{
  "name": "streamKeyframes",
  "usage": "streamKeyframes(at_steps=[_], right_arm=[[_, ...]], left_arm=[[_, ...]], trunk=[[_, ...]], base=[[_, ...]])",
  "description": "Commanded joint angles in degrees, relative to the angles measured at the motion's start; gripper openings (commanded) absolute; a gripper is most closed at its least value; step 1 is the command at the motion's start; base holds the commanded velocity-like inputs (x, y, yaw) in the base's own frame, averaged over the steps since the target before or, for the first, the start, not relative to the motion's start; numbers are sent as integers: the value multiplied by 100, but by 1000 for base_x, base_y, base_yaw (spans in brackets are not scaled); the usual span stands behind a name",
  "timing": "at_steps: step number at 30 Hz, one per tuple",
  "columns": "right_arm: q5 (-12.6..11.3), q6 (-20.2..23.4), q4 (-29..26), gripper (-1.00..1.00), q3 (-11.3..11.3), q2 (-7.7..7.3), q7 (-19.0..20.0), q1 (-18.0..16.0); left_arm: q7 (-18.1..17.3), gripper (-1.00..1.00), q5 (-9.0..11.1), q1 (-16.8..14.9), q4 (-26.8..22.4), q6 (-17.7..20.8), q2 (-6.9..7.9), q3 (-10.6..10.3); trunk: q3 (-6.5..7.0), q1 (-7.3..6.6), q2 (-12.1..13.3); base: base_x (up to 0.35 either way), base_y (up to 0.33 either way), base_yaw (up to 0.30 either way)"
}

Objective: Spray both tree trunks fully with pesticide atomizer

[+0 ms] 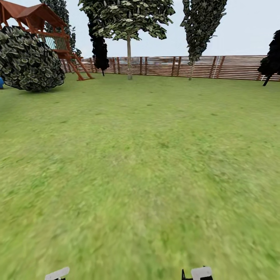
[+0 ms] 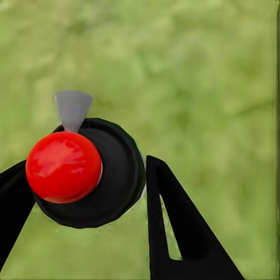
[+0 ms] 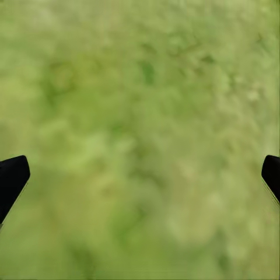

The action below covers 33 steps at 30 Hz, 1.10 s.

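Note:
The pesticide atomizer point(image 2: 111, 192) is seen from above in the left wrist view: a black round body, a red ball cap point(image 2: 63, 166) and a grey nozzle point(image 2: 72, 108). My left gripper point(image 2: 87, 163) is shut on it, one black finger against each side, with blurry grass below. My right gripper point(image 3: 146, 160) is open and holds nothing, its fingertips far apart over the lawn. In the head view, two trees with bare pale trunks point(image 1: 129, 58) point(image 1: 191, 70) stand far off by the fence, well apart from both grippers.
The green lawn point(image 1: 140, 163) stretches ahead to a brown slat fence point(image 1: 233, 67). A big round bush point(image 1: 29, 60) and a red wooden playhouse point(image 1: 46, 27) stand at the far left. Dark slim trees point(image 1: 99, 50) point(image 1: 271, 60) stand by the fence.

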Motion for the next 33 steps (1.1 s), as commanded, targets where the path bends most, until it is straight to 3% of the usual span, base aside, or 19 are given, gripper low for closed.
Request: streamKeyframes(at_steps=[1, 33], right_arm=[[61, -11, 4, 100, -45, 1, -30, -3], [61, -11, 5, 100, -44, 1, -30, -3]], left_arm=[[-1, -100, 48, -4, 5, -19, -1, -22], [-1, -100, 48, -4, 5, -11, 6, -22]], trunk=[[-5, 3, -2], [-5, 3, -2]], base=[[342, 0, 0], [342, 0, 0]])
